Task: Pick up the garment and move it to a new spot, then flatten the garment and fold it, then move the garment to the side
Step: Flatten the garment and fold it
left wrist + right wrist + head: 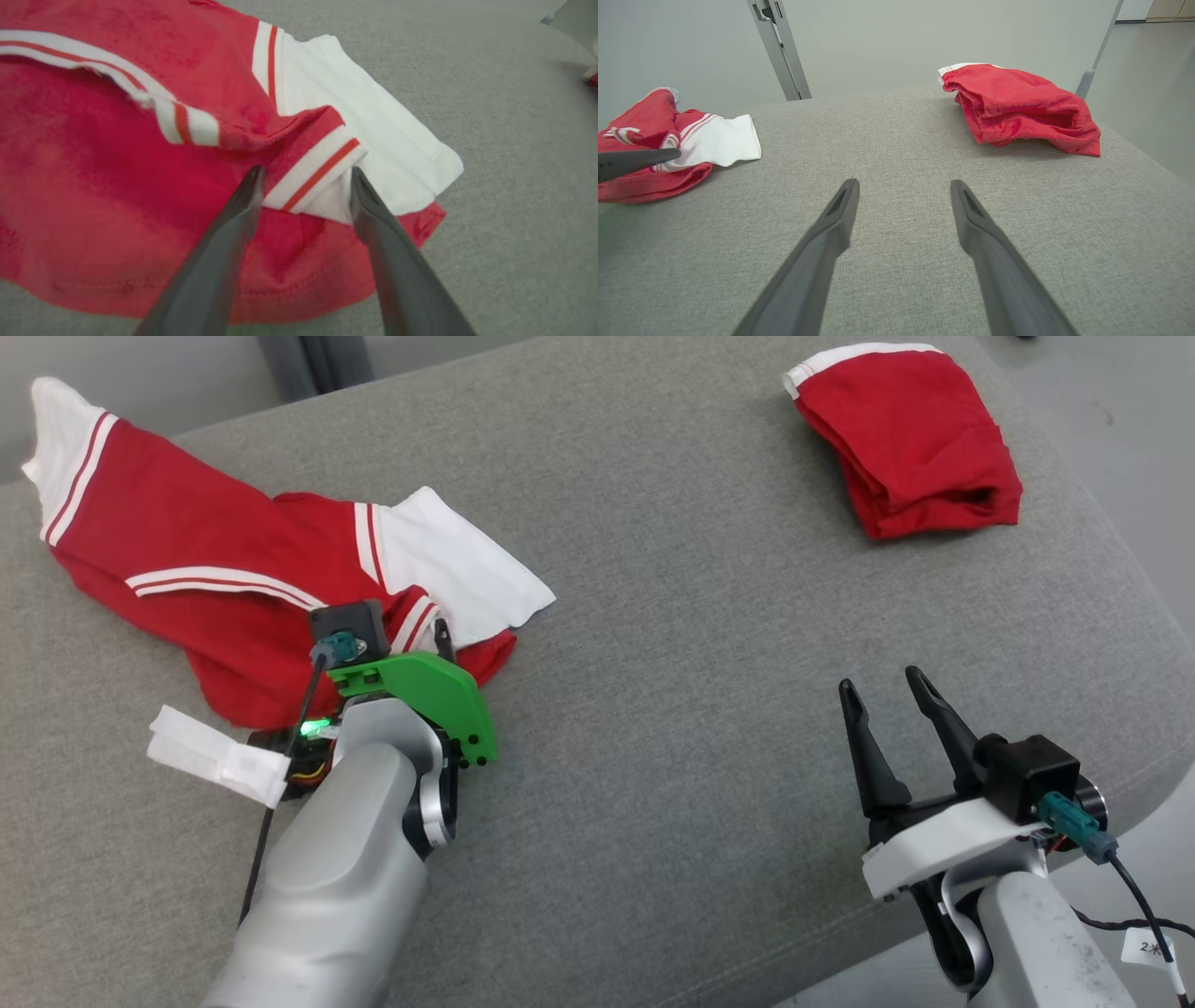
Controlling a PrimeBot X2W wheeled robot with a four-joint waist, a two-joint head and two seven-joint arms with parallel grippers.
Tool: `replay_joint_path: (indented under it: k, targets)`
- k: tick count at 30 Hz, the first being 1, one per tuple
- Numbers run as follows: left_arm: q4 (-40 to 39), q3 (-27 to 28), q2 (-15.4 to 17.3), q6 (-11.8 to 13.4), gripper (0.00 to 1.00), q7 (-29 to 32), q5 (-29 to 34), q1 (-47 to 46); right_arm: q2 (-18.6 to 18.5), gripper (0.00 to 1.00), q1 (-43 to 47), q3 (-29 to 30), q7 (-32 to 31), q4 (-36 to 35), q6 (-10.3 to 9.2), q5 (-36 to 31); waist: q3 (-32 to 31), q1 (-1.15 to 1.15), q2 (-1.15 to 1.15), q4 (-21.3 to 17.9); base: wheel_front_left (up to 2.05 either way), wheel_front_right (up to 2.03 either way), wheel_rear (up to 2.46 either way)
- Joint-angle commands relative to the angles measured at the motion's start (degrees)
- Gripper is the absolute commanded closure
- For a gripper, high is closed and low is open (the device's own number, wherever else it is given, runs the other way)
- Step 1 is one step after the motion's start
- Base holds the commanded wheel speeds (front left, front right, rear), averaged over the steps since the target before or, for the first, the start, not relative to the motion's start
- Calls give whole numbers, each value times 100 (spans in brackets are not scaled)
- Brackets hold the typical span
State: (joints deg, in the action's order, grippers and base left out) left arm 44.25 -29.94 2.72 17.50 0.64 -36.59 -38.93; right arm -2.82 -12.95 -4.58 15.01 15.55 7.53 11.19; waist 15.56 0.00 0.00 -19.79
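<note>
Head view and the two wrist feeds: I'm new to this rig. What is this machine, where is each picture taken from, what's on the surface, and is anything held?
It is a two-armed robot. The head view looks down from its head onto a grey padded surface; each wrist view looks along one gripper's two dark fingers. A crumpled red and white garment lies at the robot's left, a folded red garment at the far right. The left gripper is open, its fingers either side of a striped white fold of that garment, not closed on it. The right gripper is open over bare surface. Nothing is held.
</note>
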Motion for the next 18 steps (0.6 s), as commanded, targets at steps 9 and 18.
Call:
replay_joint_path:
  k: [9,18]
  targets:
    - [641,-139,33,-39,63,-177,-321,-356,-15,0,-127,-75,24,7,-9,65,58,0,0,31,0,0,0]
    - [688,-349,33,-333,100,-883,-278,-645,-15,0,-44,123,24,-12,-9,-11,-13,0,0,197,0,0,0]
